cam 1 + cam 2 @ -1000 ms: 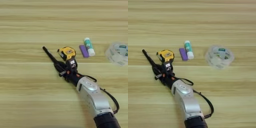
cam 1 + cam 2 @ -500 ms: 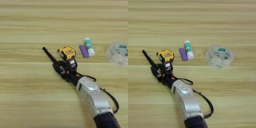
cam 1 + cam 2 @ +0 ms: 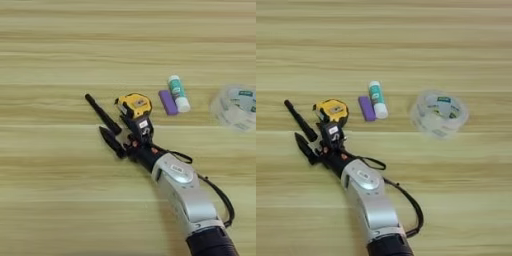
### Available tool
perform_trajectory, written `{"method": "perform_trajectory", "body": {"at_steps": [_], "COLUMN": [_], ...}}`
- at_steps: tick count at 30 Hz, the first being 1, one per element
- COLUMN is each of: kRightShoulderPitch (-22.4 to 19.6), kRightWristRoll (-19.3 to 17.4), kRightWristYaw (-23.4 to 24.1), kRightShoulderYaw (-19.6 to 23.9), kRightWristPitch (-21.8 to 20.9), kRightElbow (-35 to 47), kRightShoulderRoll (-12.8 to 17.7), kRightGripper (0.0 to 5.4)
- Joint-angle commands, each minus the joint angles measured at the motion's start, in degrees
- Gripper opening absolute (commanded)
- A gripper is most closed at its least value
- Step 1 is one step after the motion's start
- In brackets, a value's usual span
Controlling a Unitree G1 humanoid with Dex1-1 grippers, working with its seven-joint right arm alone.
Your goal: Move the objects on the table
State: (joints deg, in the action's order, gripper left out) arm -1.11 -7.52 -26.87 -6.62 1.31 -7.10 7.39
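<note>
A slim black pen (image 3: pixel 102 114) lies slanted on the table (image 3: pixel 60 200), its near end pointing toward my arm. My right gripper (image 3: pixel 123 135) sits at that near end and is open. One black finger (image 3: pixel 112 142) is on the pen's left, and the other finger (image 3: pixel 141 127) is against the near side of the yellow tape measure (image 3: pixel 134 103). The pen's tip lies in the gap between them. Right of the tape measure lie a small purple block (image 3: pixel 168 102) and a white glue stick with a green label (image 3: pixel 178 93), side by side.
A clear roll of tape (image 3: pixel 438 112) rests to the right of the glue stick. My silver forearm (image 3: pixel 185 192) comes in from the bottom right, with a black cable looping beside it.
The gripper has risen a little and opened wider at the pen's near end. The pen, tape measure, block and glue stick have stayed put.
</note>
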Motion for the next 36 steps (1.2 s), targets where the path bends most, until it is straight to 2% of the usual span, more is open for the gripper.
{"method": "perform_trajectory", "body": {"at_steps": [1, 5, 10, 19, 26, 36], "kRightShoulderPitch": [-1.97, -1.61, -2.54, -6.48, -8.64, -10.63], "kRightWristRoll": [0.15, -0.33, -1.26, 0.17, -0.13, -0.24], "kRightWristYaw": [-0.20, -0.73, 1.03, 7.15, 7.77, 7.05], "kRightShoulderYaw": [-0.09, -0.16, 2.18, 8.04, 9.93, 10.34], "kRightWristPitch": [-4.85, -7.21, -9.67, -12.46, -13.88, -14.93], "kRightElbow": [3.92, 5.43, 6.01, 0.73, -2.73, -7.86], "kRightShoulderRoll": [-0.05, -0.32, -1.12, -0.28, 0.31, 0.96], "kRightGripper": [4.33, 4.90, 5.39, 5.39, 5.39, 5.39]}}
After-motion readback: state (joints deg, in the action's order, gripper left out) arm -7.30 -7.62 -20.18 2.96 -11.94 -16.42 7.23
